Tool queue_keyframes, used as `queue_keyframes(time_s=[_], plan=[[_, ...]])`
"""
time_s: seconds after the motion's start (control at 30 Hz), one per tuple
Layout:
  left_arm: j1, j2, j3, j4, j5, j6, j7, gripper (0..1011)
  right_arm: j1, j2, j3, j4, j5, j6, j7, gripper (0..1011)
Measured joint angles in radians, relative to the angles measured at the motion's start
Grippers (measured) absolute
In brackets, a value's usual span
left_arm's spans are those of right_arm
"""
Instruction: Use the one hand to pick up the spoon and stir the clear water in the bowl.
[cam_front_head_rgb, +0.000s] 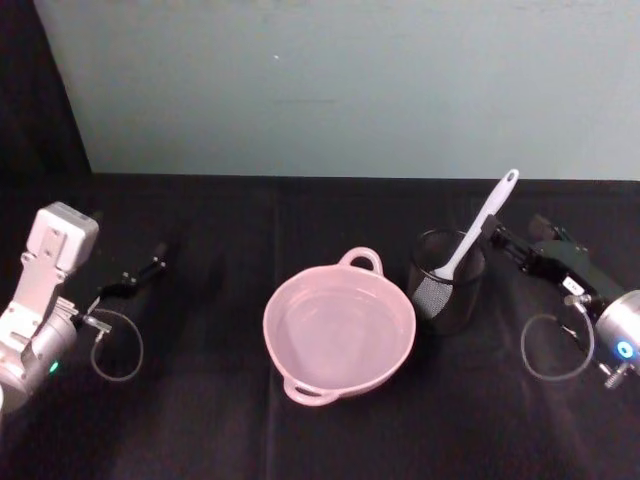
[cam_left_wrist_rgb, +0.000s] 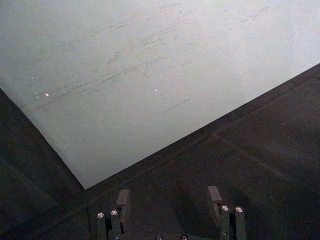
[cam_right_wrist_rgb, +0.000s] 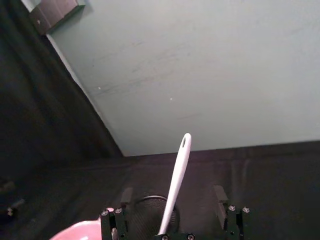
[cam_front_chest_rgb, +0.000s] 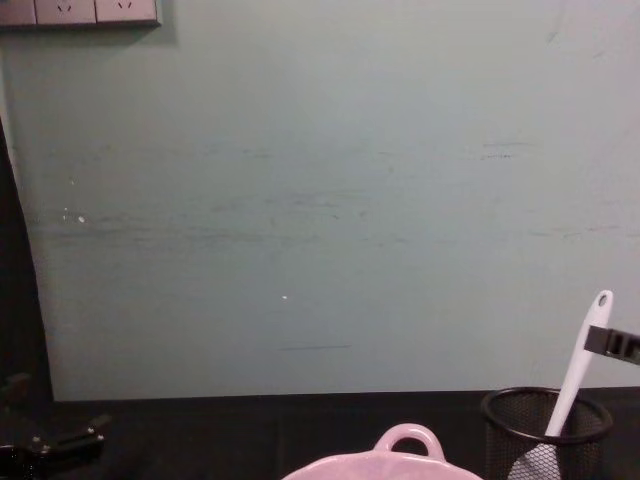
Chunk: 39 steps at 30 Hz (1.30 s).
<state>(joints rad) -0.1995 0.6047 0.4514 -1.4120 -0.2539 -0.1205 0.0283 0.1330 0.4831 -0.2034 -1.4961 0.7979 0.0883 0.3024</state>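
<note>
Head view, right claw (cam_front_head_rgb: 497, 235) near spoon (cam_front_head_rgb: 480, 226)

The black wire-mesh cup (cam_front_head_rgb: 446, 290) walls in the blade of the white long-handled spoon (cam_front_head_rgb: 480, 225); above the cup's rim the handle leans free. The pale pink round bowl (cam_front_head_rgb: 340, 330) crowds the cup's left side. The right end effector (cam_front_head_rgb: 497, 237) stands at the cup's right, fingers apart.
</note>
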Motion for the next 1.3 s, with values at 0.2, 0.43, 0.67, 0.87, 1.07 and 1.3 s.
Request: queue_keyframes(time_s=[0.2, 0.43, 0.67, 0.87, 1.07, 1.3], plan=[[0.0, 0.0, 0.0, 0.0, 0.0, 0.0, 0.0, 1005, 0.088, -0.031, -0.001, 0.108, 0.116, 0.084, 0.07, 1003], [0.0, 0.0, 0.0, 0.0, 0.0, 0.0, 0.0, 1005, 0.181, -0.052, -0.003, 0.24, 0.234, 0.159, 0.182, 1003], [0.0, 0.0, 0.0, 0.0, 0.0, 0.0, 0.0, 1005, 0.218, -0.059, -0.02, 0.301, 0.274, 0.165, 0.248, 1002], [0.0, 0.0, 0.0, 0.0, 0.0, 0.0, 0.0, 1005, 0.227, -0.052, -0.041, 0.319, 0.272, 0.14, 0.27, 1003], [0.0, 0.0, 0.0, 0.0, 0.0, 0.0, 0.0, 1005, 0.236, -0.043, -0.06, 0.327, 0.27, 0.121, 0.285, 929], [0.0, 0.0, 0.0, 0.0, 0.0, 0.0, 0.0, 1005, 0.241, -0.034, -0.075, 0.326, 0.283, 0.114, 0.281, 734]])
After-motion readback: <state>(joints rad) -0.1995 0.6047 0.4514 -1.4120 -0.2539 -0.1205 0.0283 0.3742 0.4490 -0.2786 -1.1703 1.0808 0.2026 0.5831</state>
